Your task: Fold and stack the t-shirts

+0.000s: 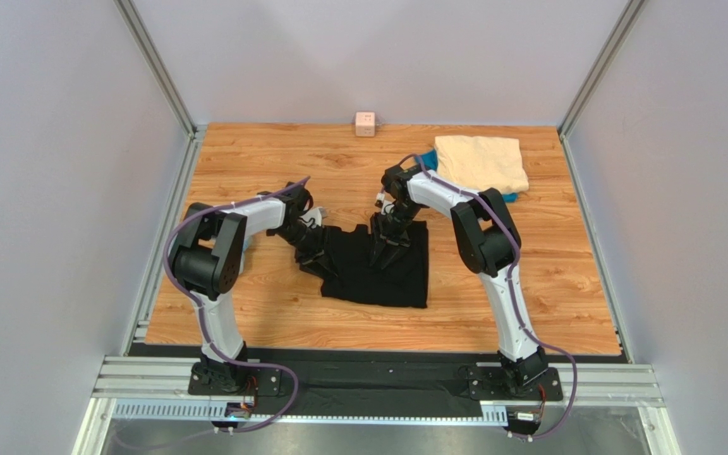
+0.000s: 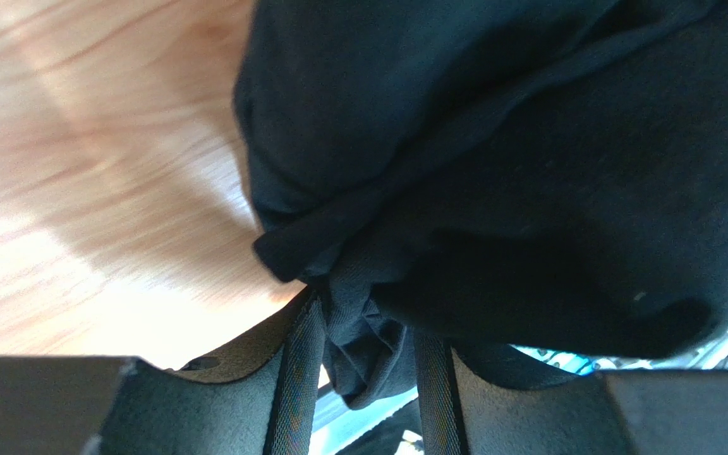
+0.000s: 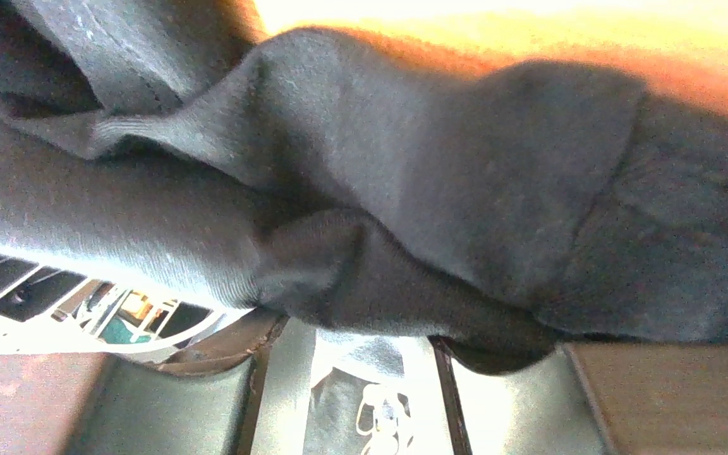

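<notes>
The black t-shirt (image 1: 382,275) lies in the middle of the wooden table, its far edge bunched up. My left gripper (image 1: 316,254) is at its far-left corner, part open around a fold of the black cloth (image 2: 491,190) that sits between my fingers (image 2: 299,384). My right gripper (image 1: 384,248) is at the far edge, right of centre, and the black cloth (image 3: 415,190) drapes over its fingertips (image 3: 278,379), which are part open. The cream-beige t-shirt (image 1: 480,161) lies folded at the back right, on top of the blue t-shirt (image 1: 427,161), of which only edges show.
A small pink cube (image 1: 365,123) stands at the table's back edge. Grey walls with metal rails (image 1: 170,204) close in the table on the left, right and back. Bare wood (image 1: 244,161) lies at the back left and along the front.
</notes>
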